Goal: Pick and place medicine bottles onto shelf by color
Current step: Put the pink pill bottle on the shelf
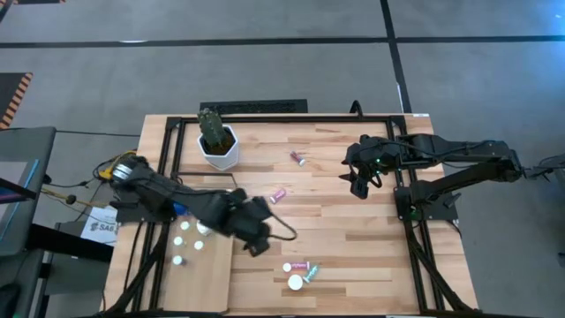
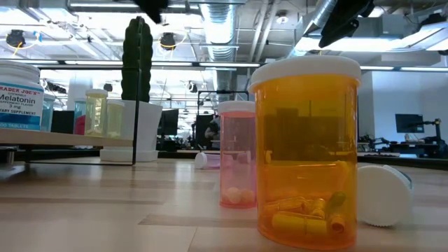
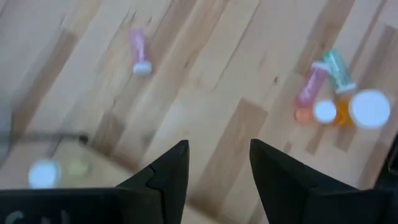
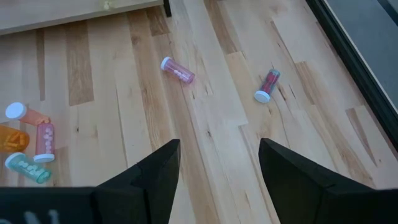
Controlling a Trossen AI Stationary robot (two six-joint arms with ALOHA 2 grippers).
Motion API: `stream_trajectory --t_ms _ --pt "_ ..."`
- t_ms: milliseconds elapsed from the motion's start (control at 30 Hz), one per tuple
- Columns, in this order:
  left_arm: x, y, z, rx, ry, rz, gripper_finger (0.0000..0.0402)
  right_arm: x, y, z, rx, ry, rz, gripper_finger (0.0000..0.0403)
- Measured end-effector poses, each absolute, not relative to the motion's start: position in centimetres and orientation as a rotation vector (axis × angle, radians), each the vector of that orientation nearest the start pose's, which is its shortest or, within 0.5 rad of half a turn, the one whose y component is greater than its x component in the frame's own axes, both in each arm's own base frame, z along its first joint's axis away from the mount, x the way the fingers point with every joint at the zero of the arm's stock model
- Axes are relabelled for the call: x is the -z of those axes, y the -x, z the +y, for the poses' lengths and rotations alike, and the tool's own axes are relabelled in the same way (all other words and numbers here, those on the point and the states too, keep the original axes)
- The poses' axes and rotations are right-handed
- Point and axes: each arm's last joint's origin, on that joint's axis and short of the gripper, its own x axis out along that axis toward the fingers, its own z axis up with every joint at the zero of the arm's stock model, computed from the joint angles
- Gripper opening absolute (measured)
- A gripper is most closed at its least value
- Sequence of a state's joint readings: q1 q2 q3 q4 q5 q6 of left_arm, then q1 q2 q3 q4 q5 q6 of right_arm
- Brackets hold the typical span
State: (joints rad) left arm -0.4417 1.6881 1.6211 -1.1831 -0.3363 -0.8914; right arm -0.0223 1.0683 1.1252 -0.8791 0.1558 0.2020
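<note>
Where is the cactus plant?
In the high view, the cactus stands in its white pot near the table's far left corner, beyond the left arm.

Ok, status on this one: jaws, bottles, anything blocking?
Left gripper open, empty, by shelf. Right gripper open, empty, hovering. Loose bottles on table. Nothing blocking.

An amber bottle stands nearest, a pink bottle just behind, a cactus farther back.
</note>
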Motion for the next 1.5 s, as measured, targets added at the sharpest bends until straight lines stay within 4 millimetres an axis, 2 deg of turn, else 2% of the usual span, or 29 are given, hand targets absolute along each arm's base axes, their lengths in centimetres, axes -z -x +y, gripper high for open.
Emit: stream_trajectory --t_ms 167,300,600,900,1267,1500 --pt "-31.1 -34.2 -12.3 -0.402 0.286 1.110 0.0156 -33.8 -19.9 -0.9 0.250 -0.135 0.801 0.0240" --pt "-29.9 -36.6 -11.5 -0.422 0.310 1.133 0.0156 -33.8 -19.9 -0.9 0.250 -0.135 0.801 0.0240" --pt "-26.6 -40.0 -9.4 -0.439 0.352 1.178 0.0156 -33.8 -19.9 -0.9 0.250 -0.135 0.801 0.0240" --pt "-25.8 -40.2 -6.9 -0.399 0.234 1.256 0.0156 -33.8 -19.9 -0.9 0.250 -0.135 0.801 0.0240" --pt "-25.7 -40.1 -5.0 -0.231 0.072 1.341 0.0155 -33.8 -19.9 -0.9 0.250 -0.135 0.801 0.0240" --pt "-26.0 -39.2 -3.5 -0.288 -0.049 1.417 0.0155 -34.6 -20.7 -0.9 0.242 -0.145 0.692 0.0240"
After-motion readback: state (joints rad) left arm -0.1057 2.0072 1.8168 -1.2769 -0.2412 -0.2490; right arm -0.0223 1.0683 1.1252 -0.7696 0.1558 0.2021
